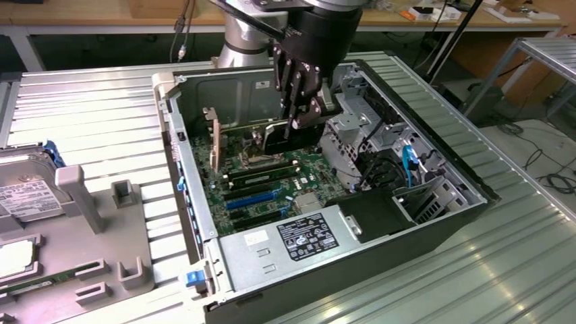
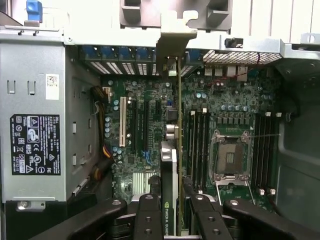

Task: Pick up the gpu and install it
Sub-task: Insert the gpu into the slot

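Wrist view: claw (image 2: pixel 173 220) pinching the gpu (image 2: pixel 170 175), one finger on each face. I see the card edge-on, upright over the motherboard (image 2: pixel 150 100), running between the white slot (image 2: pixel 122 125) and the CPU socket (image 2: pixel 230 155). Its bracket (image 2: pixel 175 37) is at the case's rear wall. Whether it sits in a slot, I cannot tell.

Exterior view: claw (image 1: pixel 301 121) deep in the open case (image 1: pixel 180 88), gpu (image 1: pixel 261 137) beneath it. PSU (image 1: pixel 279 239) at the near end. Hard drive (image 1: pixel 27 196) lies outside, at the exterior view's left.
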Robot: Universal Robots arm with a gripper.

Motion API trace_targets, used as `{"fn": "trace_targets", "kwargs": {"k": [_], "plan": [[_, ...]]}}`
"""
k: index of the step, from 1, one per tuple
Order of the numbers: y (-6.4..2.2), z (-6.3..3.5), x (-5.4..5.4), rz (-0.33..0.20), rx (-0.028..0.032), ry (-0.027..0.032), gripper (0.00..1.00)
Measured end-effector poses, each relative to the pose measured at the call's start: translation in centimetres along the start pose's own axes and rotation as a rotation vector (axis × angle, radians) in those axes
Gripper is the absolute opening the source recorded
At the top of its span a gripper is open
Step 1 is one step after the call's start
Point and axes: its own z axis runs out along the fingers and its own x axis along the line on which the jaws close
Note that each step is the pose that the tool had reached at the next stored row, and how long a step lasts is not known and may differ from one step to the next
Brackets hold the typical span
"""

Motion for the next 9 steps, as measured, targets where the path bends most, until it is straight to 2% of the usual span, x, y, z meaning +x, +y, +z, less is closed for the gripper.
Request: {"fn": "trace_targets", "kwargs": {"k": [3,9], "plan": [[0.0,0.7,0.02,0.014,0.0025,0.0002,0.27],[0.0,0.74,0.02,0.015,0.0028,0.0001,0.27]]}}
